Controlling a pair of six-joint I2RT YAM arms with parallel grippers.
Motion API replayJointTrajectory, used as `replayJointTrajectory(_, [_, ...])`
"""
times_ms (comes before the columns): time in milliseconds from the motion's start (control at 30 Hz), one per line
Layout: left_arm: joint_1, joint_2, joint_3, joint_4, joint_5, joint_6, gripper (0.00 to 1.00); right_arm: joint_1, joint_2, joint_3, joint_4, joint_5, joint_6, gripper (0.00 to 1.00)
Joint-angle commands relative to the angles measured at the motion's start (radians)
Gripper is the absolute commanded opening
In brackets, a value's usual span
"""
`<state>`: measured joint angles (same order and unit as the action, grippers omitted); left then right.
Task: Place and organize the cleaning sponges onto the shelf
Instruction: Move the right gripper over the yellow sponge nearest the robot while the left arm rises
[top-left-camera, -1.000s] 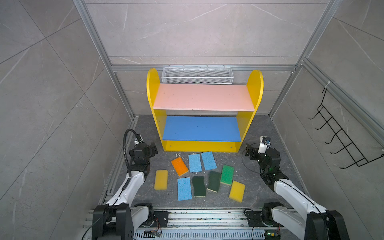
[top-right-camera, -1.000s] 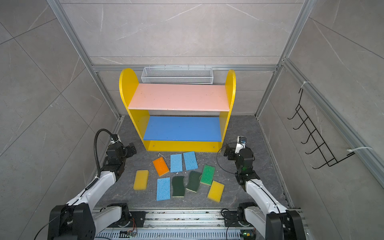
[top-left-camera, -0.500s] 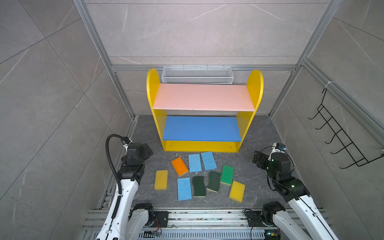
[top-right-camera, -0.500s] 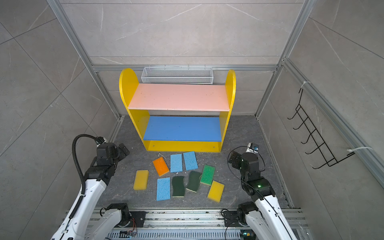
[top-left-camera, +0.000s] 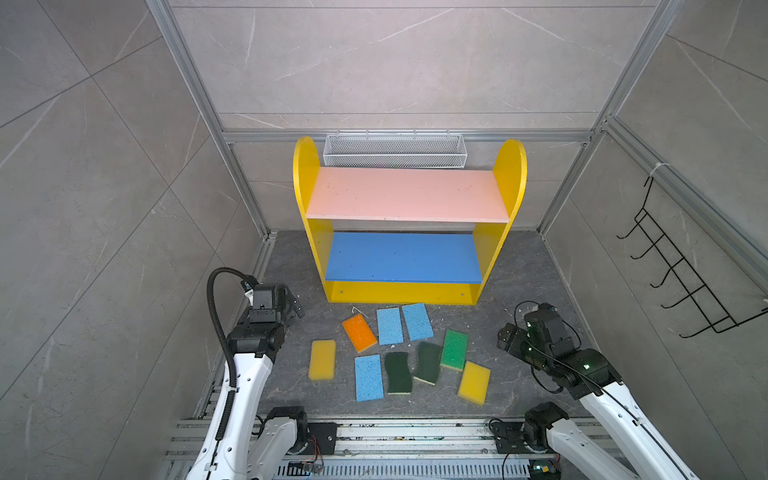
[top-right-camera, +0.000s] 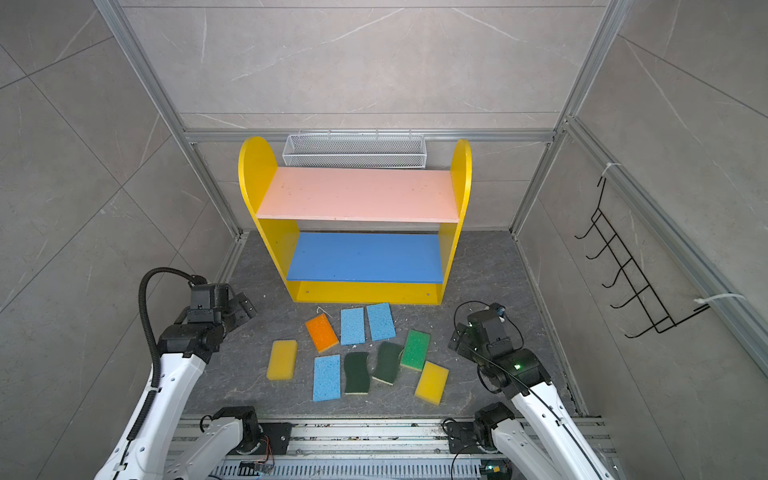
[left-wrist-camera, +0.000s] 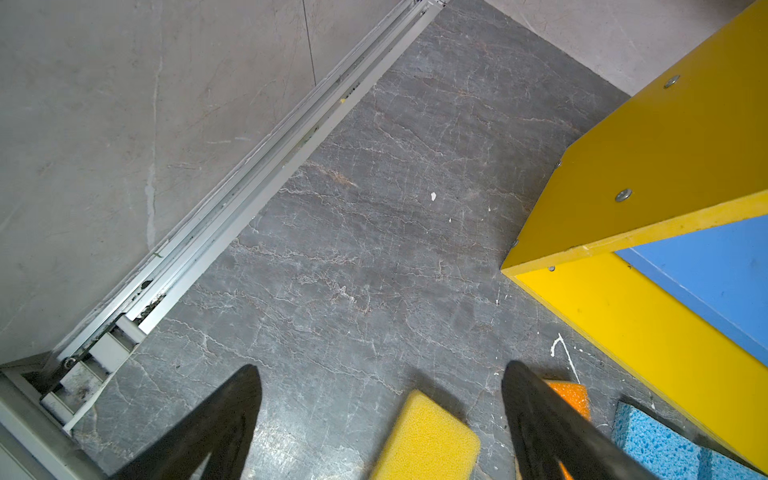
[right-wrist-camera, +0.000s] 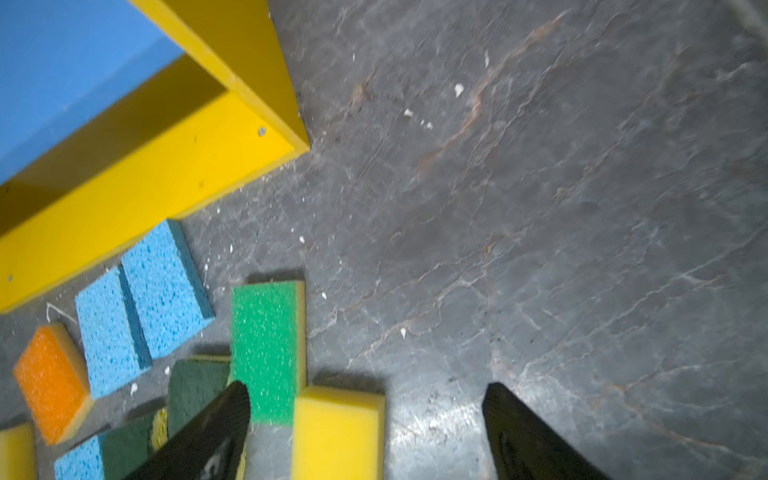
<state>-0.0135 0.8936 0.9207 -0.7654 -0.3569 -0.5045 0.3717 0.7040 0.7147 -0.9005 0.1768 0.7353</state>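
Hovering empty, jaws spread wide: left gripper (left-wrist-camera: 380, 368), right gripper (right-wrist-camera: 366, 387). Best dropped squarely over nearest yellow sponge (right-wrist-camera: 336, 432), pinching across its width before lifting to shelf (top-left-camera: 399, 292).

In both top views the floor (top-left-camera: 519, 282) lay open left and right of the shelf (top-left-camera: 399, 293). Sponges (top-left-camera: 390, 325) crowded the lower centre, just before its front. Its pink board (top-left-camera: 407, 193) and blue board (top-left-camera: 403, 257) offered open room, walled by yellow side panels (top-left-camera: 305, 174).

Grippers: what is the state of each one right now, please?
Left gripper: open, holding nothing.
Right gripper: open, holding nothing.
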Motion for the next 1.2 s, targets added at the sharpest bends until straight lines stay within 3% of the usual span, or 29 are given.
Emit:
replayJointTrajectory(0, [-0.005,-0.019,0.054,-0.075,0.003,0.018,0.93,0.038,-0.013,-0.009,-0.092,-0.045,0.069,0.90])
replayJointTrajectory(600, [-0.005,-0.001,0.048,-0.114,0.062,0.027,0.93,0.198,-0.057,-0.142,-0.137,-0.134,0.275,0.88])
replayJointTrajectory(867, [-0.005,0.016,0.046,-0.122,0.077,0.036,0.93,0.322,0.138,-0.072,-0.057,-0.110,0.254,0.89])
replayJointTrajectory(1167, [-0.005,0.026,0.046,-0.137,0.072,0.049,0.94,0.470,0.288,-0.017,-0.019,-0.059,0.348,0.91])
